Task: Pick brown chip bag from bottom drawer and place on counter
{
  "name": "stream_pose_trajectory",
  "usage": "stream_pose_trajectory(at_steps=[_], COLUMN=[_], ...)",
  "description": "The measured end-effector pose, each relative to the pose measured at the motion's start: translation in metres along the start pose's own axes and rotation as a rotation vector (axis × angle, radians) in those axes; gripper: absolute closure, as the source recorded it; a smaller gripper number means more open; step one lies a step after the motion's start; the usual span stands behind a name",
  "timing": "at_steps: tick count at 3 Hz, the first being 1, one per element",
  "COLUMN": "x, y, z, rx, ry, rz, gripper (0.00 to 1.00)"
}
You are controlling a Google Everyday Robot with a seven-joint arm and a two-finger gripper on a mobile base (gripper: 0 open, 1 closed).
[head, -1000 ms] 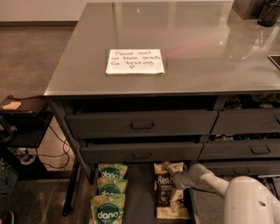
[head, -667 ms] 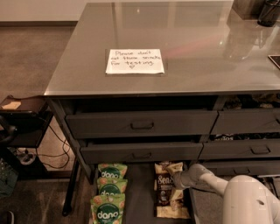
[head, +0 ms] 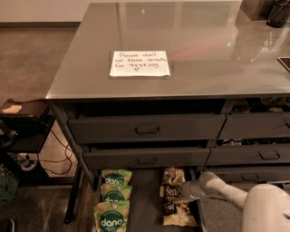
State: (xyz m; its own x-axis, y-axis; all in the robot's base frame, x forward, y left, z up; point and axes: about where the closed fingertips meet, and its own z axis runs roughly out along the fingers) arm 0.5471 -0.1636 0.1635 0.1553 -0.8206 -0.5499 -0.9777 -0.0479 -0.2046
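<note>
The brown chip bag [head: 174, 199] lies in the open bottom drawer [head: 146, 204] at the right side, its dark middle showing white lettering and its tan ends pointing near and far. My gripper [head: 185, 192] reaches in from the lower right on its white arm [head: 226, 192] and sits over the bag's right side at its middle, touching or just above it. The counter [head: 199, 50] spreads above the drawers, with a white handwritten note [head: 139, 63] on it.
Three green "dang" bags [head: 112, 204] lie in the drawer's left part. Two rows of grey drawer fronts with handles [head: 147, 129] stand above. A small dark side shelf [head: 20, 111] with cables is at the left. A dark cup [head: 277, 13] stands at the counter's far right.
</note>
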Motion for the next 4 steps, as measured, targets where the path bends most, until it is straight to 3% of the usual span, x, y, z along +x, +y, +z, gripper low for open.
stream_pose_trajectory(at_steps=[1,2,3,4], x=[-0.013,-0.026,-0.053,-0.103], y=[0.016,0.028,0.029,0.017], z=[-0.015,-0.032,-0.056,-0.091], rx=[-0.018,-0.034,-0.038,-0.029], ry=[-0.045,-0.111,-0.241,-0.355], rz=[0.02,0.052,0.092,0.102], gripper=[0.88,1.0,1.0,1.0])
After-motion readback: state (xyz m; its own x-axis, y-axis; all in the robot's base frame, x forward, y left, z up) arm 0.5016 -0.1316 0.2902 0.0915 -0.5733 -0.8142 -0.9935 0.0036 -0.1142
